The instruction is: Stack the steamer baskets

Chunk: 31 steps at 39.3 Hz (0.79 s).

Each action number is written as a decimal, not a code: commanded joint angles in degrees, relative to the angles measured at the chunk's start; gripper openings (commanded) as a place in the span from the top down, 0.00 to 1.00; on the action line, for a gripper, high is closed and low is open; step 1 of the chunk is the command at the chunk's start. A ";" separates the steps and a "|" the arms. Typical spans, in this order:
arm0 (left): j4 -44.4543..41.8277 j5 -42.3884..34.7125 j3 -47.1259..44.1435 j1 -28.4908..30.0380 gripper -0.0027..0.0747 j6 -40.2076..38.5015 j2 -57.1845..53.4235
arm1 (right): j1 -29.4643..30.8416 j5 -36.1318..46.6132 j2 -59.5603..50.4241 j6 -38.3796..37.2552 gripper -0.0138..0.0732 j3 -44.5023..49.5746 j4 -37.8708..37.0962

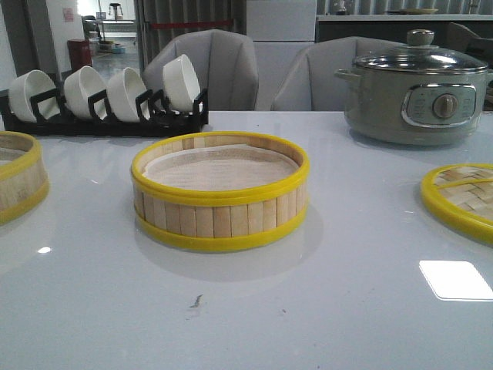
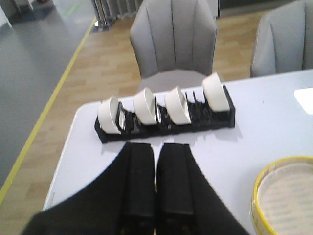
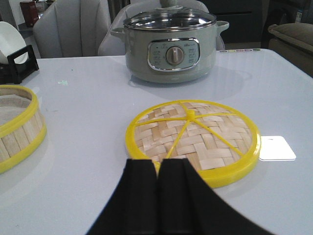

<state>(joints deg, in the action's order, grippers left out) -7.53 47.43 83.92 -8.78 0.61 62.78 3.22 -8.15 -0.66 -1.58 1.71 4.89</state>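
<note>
Start of stacking: one basket (image 1: 219,193) sits at table centre, the second (image 1: 19,181) well apart at the left edge, lid (image 3: 191,139) at right. Left gripper (image 2: 155,183) and right gripper (image 3: 157,188) hover with fingers pressed together, holding nothing, both baskets free for pickup

Second steamer basket (image 1: 19,179) and lid (image 1: 462,199) each cropped by front view's edges.

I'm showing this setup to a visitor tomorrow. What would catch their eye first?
The yellow-banded steamer basket at the table's centre stands out first, with a second basket cut off at the left edge. The woven lid lies flat on the right, in front of the grey electric pot.
</note>
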 commanded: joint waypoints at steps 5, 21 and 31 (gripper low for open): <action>1.31 -0.13 2.63 -0.31 0.86 -0.08 2.56 | 0.02 4.73 -1.19 0.08 0.77 -0.84 -0.68; 3.93 -0.32 2.53 -0.31 0.86 -0.08 4.27 | 0.02 4.73 -1.19 0.08 0.77 -0.84 -0.68; 3.93 -0.51 2.53 -0.31 0.86 -0.08 4.78 | 0.02 4.73 -1.14 0.08 0.77 -0.84 -0.68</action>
<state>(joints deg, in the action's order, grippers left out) -3.71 51.47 84.63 -8.78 0.61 68.54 3.22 -8.15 -0.66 -1.58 1.71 4.89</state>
